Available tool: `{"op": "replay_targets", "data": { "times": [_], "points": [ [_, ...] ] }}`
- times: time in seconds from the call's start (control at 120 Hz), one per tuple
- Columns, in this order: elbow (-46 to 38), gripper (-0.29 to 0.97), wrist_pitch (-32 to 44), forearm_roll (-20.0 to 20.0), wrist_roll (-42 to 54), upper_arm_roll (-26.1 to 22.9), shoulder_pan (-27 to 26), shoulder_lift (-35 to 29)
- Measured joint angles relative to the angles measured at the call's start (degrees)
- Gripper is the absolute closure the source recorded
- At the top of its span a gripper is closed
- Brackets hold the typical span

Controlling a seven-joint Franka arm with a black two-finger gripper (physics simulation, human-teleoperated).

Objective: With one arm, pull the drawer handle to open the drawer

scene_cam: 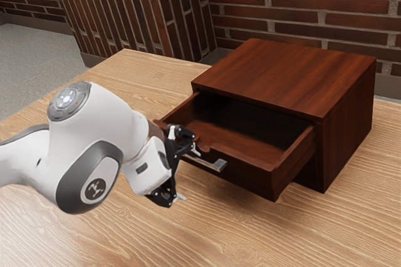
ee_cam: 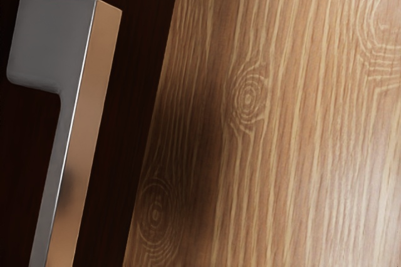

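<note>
Table [scene_cam: 263, 229]: lying under the gripper and spreading wide beyond it; its pale wood grain is showing just past the handle in the wrist view [ee_cam: 282, 154].
Cabinet [scene_cam: 294, 73]: sitting on the table, beyond the gripper and ahead of its fingers.
Arm [scene_cam: 94, 148]: coming in from the exterior view's left, bending at the elbow joint and pointing its hand sideways at the drawer front.
Drawer [scene_cam: 291, 154]: standing pulled well out of the cabinet, its front facing the gripper.
Gripper [scene_cam: 177, 168]: hovering at the drawer front with its fingers [scene_cam: 166, 199] spread wide, one above the other, clamping nothing.
Handle [scene_cam: 210, 163]: sticking out from the drawer front, just ahead of the gripper and level with the upper finger; it is appearing close up in the wrist view [ee_cam: 69, 135].
</note>
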Motion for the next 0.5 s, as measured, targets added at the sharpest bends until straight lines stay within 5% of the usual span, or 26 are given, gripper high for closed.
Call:
{"op": "replay_targets", "data": {
  "times": [0.5],
  "points": [
    [-6.2, 0.05, -0.4, -0.3, -1.7, 0.5, -1.7, -7.4]
  ]
}}
